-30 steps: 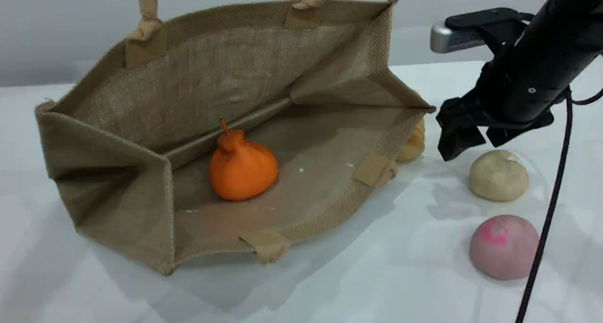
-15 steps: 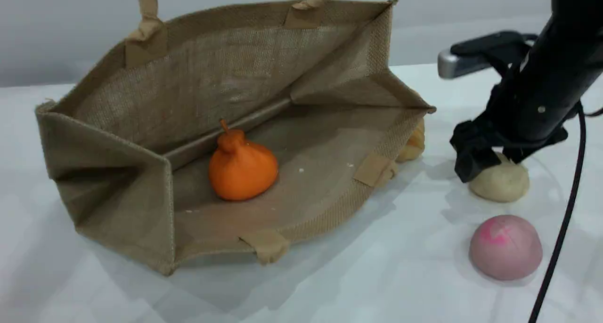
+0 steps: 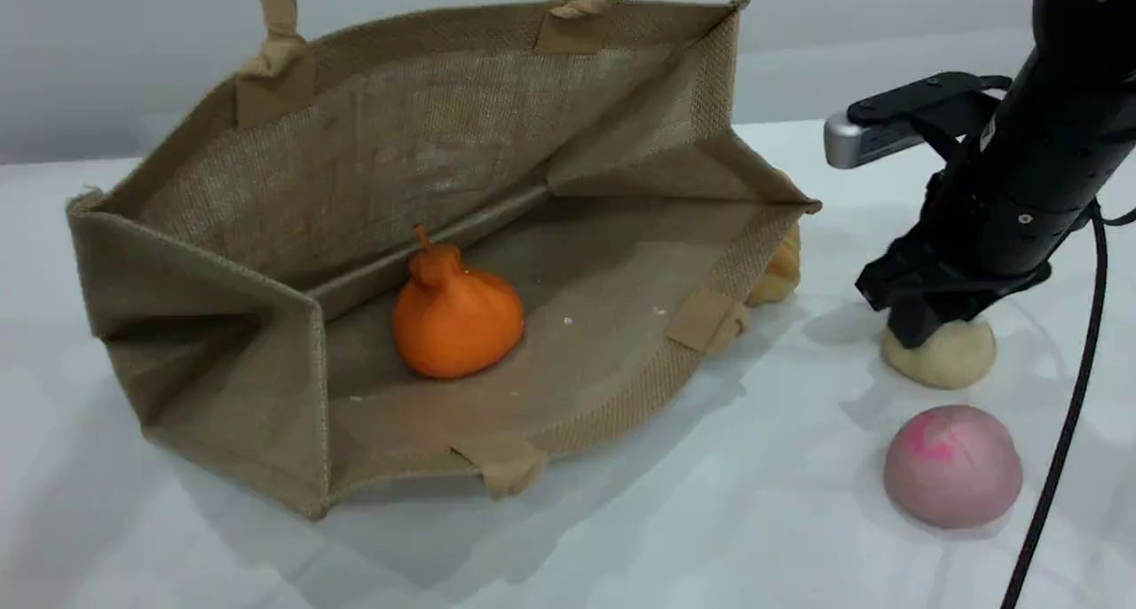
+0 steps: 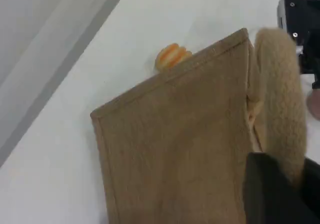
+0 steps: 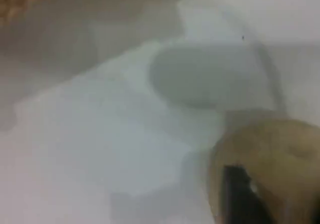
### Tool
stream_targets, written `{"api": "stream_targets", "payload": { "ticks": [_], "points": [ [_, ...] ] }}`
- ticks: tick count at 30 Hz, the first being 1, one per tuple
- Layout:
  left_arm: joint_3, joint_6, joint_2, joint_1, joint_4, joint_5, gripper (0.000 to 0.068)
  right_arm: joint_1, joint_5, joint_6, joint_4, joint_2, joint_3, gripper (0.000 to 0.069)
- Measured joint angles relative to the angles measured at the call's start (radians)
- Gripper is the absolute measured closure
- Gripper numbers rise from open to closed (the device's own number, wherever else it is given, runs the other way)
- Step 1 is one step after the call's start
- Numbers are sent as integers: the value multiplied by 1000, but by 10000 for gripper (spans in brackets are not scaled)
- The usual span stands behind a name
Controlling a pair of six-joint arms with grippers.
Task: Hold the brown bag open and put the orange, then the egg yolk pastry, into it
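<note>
Dropping since a second ago, the right gripper point(image 3: 919, 325) now presses onto the top of the egg yolk pastry point(image 3: 954, 356). The pastry sits on the white table point(image 3: 710, 520), well right of the brown bag point(image 3: 426, 156). The gripper's fingers have drawn in from their earlier spread, but whether they truly grip the pastry cannot be told. A pink bun point(image 3: 952, 467) lies near the pastry, toward the camera. The bag rests on its side, mouth open, with the orange point(image 3: 457, 316) on its lower wall. A striped bread point(image 3: 779, 272) peeks from behind the bag's right corner. The left gripper point(image 4: 280, 189) is clamped on a padded handle point(image 4: 280, 99), holding the upper side raised.
</note>
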Motion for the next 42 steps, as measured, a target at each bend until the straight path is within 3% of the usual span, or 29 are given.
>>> {"api": "stream_targets", "payload": {
  "ticks": [3, 6, 17, 23, 30, 42],
  "points": [
    [0, 0, 0, 0, 0, 0, 584, 0, 8, 3, -6, 0, 0, 601],
    [0, 0, 0, 0, 0, 0, 584, 0, 14, 22, -6, -3, 0, 647],
    [0, 1, 0, 0, 0, 0, 584, 1, 86, 102, -6, -154, 14, 656],
    [0, 4, 0, 0, 0, 0, 584, 13, -26, 124, 51, -320, 146, 657],
    [0, 4, 0, 0, 0, 0, 584, 163, -199, 124, 80, -508, 320, 657],
    [0, 4, 0, 0, -2, 0, 584, 467, -521, 124, 157, -473, 320, 657]
  ]
}}
